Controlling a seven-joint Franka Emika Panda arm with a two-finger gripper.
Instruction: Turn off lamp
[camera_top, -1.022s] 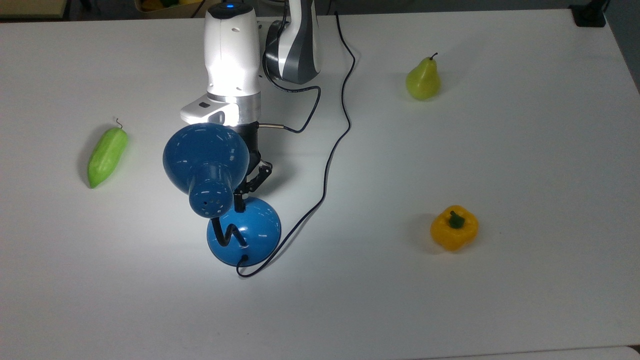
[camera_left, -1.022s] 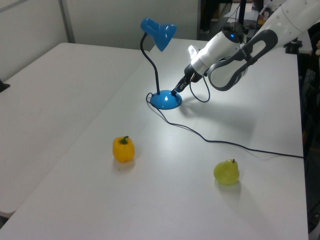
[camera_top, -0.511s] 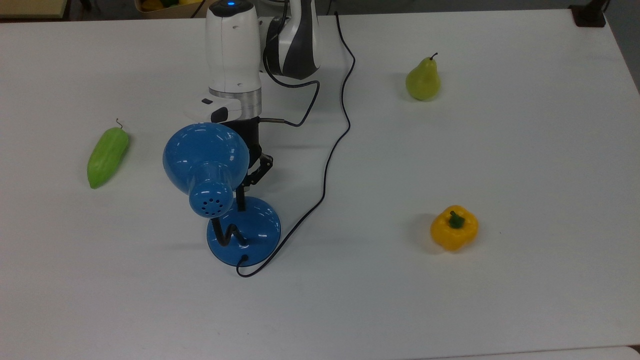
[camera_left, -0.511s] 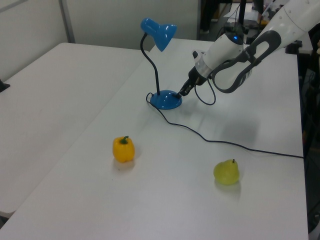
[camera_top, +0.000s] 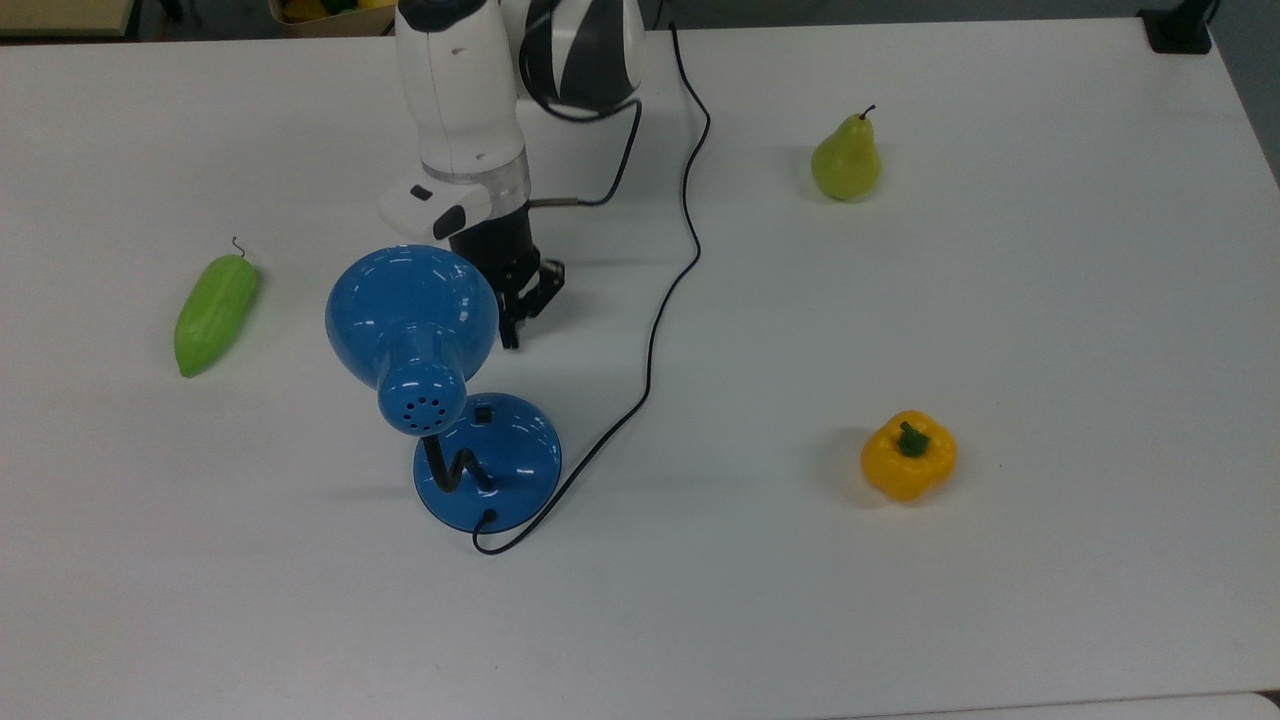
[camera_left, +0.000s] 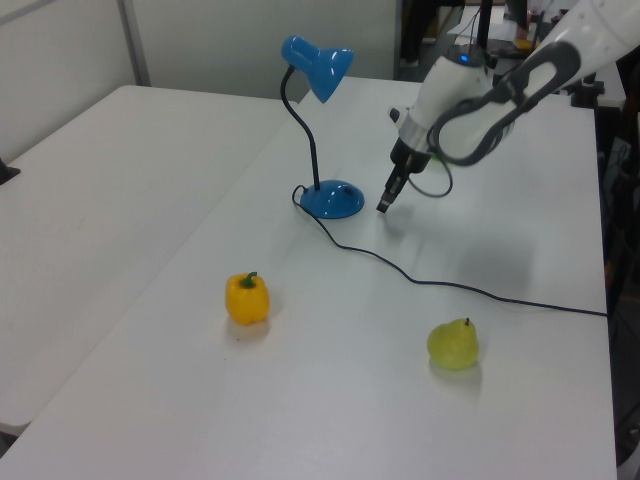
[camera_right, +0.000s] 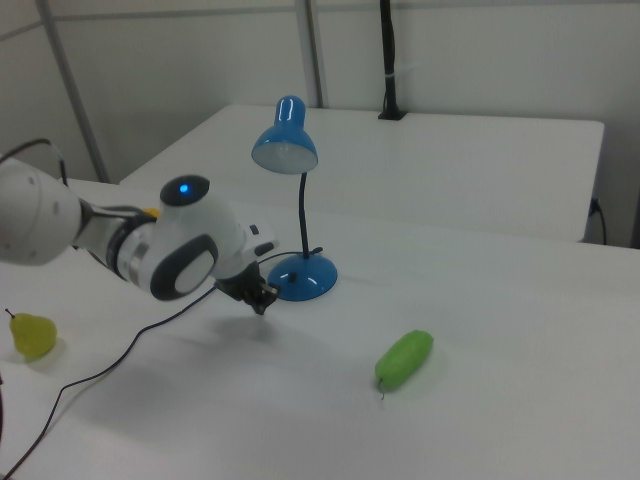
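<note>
your gripper (camera_top: 512, 335) hangs clenched on nothing, just beside the lamp (camera_top: 488, 460) base, clear of its switch (camera_top: 482, 412).

White table (camera_top: 1050, 600) carries four items. Green pear (camera_top: 846, 160) stands upright toward the top view's upper right. Yellow bell pepper (camera_top: 908, 455) sits stem up, well below the pear in the top view. Green cucumber-like vegetable (camera_top: 214, 312) lies on its side at the top view's left, well apart from both.
</note>
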